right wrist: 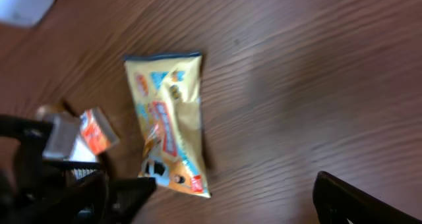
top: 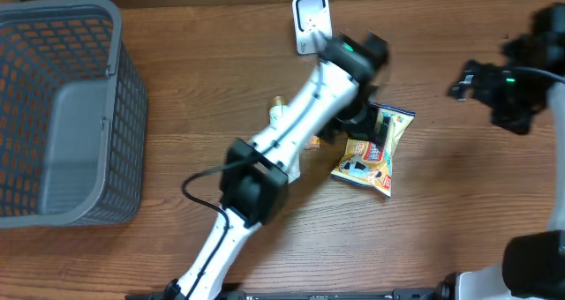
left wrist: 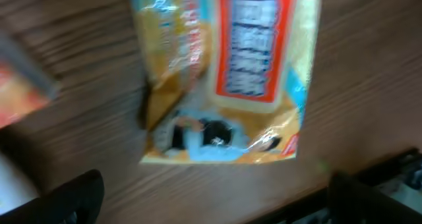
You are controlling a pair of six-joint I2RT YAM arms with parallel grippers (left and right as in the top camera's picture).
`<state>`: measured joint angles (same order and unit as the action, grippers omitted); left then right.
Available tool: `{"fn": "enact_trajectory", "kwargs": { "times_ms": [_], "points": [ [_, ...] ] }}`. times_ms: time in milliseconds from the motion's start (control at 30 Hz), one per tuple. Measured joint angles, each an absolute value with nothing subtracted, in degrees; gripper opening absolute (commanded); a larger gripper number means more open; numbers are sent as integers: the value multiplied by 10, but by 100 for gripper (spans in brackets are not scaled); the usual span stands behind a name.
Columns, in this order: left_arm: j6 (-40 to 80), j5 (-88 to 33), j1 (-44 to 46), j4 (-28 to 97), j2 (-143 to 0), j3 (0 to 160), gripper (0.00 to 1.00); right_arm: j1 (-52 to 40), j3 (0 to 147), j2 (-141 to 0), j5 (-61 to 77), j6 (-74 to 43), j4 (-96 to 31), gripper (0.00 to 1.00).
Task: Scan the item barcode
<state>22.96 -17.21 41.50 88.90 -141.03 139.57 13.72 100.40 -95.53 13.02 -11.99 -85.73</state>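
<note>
We see our left gripper [left wrist: 214, 184] with its jaws spread wide and nothing gripped; the snack packet [left wrist: 224, 72] lies flat on the wooden table [left wrist: 369, 85] just ahead of the gap, centred between the two fingers and touching neither. Our right gripper [top: 463, 79] hangs well apart from the packet, jaws likewise parted and empty, the packet far out in front of them

- This looks like a mock shop checkout, set up as a robot test bench.
- A grey shopping basket [top: 131, 123] stands at the left edge of the wooden table [top: 459, 221].
- A white barcode scanner [top: 311, 22] sits at the far edge, and a snack packet [top: 378, 154] lies near the middle.
- The left arm [top: 291, 132] and the right arm [top: 519, 84] reach over the table.
</note>
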Motion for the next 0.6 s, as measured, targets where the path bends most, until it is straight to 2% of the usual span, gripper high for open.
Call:
{"fn": "enact_trajectory", "kwargs": {
  "times_ms": [300,400,467,500,533,567,600],
  "points": [
    [241,-93,503,749,-1410,1297,99,220,1004,-954,125,-120,-844,100],
    [252,-61,509,718,-1410,1262,87,222,1004,-954,124,-120,-839,100],
    [266,-31,509,695,-1410,1243,65,222,1004,-954,124,-120,-840,100],
    [271,-17,509,691,-1410,1235,45,222,1004,-954,124,-120,-840,100],
    [279,-7,509,690,-1410,1230,30,222,1004,-954,124,-120,-839,100],
    [287,2,509,691,-1410,1228,9,222,1004,-954,124,-120,-840,100],
    [291,11,509,691,-1409,1227,4,222,1004,-954,124,-120,-840,100]
  ]
}}
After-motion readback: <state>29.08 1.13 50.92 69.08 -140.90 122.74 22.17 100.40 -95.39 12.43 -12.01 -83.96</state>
